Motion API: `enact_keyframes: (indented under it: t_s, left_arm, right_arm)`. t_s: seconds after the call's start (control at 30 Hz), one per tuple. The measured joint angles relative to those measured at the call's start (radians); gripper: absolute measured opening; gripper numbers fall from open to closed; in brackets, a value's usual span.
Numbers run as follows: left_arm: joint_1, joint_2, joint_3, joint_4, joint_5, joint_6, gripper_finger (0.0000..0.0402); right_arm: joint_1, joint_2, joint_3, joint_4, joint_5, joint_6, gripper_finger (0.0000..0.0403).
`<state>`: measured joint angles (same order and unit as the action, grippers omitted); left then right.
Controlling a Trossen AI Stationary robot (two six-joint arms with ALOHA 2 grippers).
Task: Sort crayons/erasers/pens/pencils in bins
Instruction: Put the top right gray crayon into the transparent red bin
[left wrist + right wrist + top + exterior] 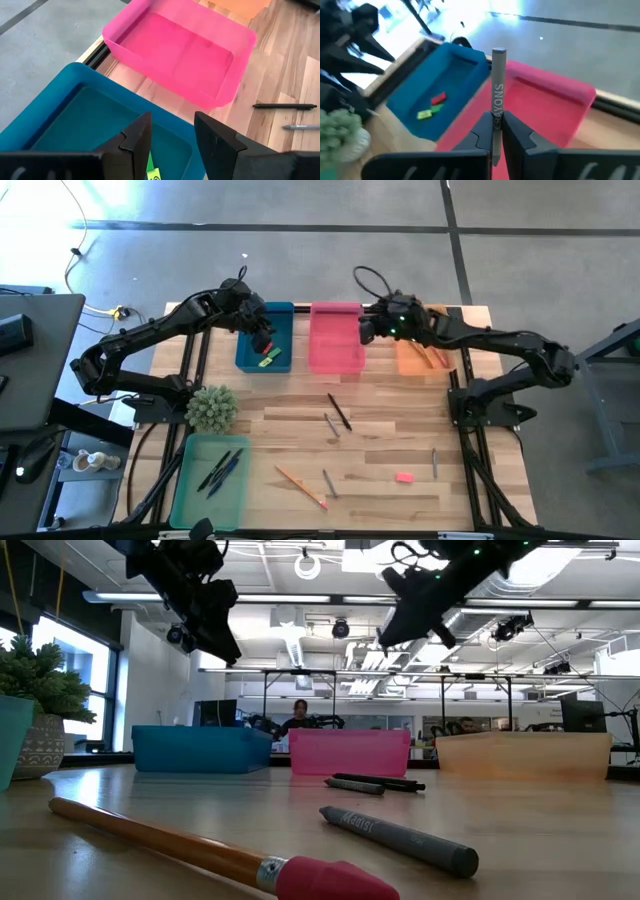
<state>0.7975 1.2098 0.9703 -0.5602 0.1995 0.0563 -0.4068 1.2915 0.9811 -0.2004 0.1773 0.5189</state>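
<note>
Landmark: pink bin [336, 340], back edge of table [300, 420], centre of the row of three bins.

Right gripper [495, 131] held above the pink bin, over its right-hand part in the high view. Fingers pinched narrow on a grey crayon [497, 95], stick upright between them, label "CRAYONS" readable along it. Pink bin looks empty.

Left gripper [170, 145] above the blue bin [265, 338], which stands just beside the pink bin on its left. Fingers spread apart, nothing between them. Blue bin holds erasers [432, 106]: one red, one green, one yellow-green, lying close together.

Orange bin [425, 355] just beside the pink bin on its right; orange pencils [432, 356] lie in it, partly under the right arm.

In front of the pink bin, on bare wood: one black pen [339, 411] with a grey crayon [331, 425] next to it. Further toward the front edge: another pencil [300, 485], two more loose crayons, one pink eraser [404, 476].

Green bin [211, 478] well apart from the pink bin, front left corner, with dark pens [221, 471] inside. Potted plant [211, 408] between green and blue bins
</note>
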Motion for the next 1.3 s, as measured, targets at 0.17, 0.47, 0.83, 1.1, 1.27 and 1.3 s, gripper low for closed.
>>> enact_keyframes:
  t_s: [0.17, 0.47, 0.83, 1.1, 1.27, 1.3]
  left_arm:
    - [-0.01, 0.0, 0.0, 0.003, 0.002, -0.002, 0.0136]
    - [-0.036, 0.0, 0.0, 0.003, 0.001, -0.028, 0.0136]
    - [-0.097, 0.0, 0.0, 0.001, -0.001, -0.097, 0.0136]
    - [-0.18, 0.0, 0.0, -0.004, 0.0, -0.098, 0.0136]
    - [-0.228, 0.0, 0.0, -0.005, 0.0, -0.098, 0.0136]
    - [-0.238, 0.0, 0.0, -0.005, 0.0, -0.097, 0.0136]
  right_arm:
    - [0.001, 0.153, 0.099, -0.07, -0.065, -0.084, 0.0005]
    - [0.01, 0.376, 0.207, -0.115, -0.179, -0.118, 0.0005]
    - [0.017, 0.502, 0.211, -0.164, -0.197, -0.136, 0.0005]
    - [0.029, 0.549, 0.211, -0.168, -0.185, -0.131, 0.0005]
    - [0.028, 0.568, 0.211, -0.193, -0.183, -0.129, 0.0005]
    - [0.028, 0.568, 0.211, -0.199, -0.182, -0.125, 0.0005]
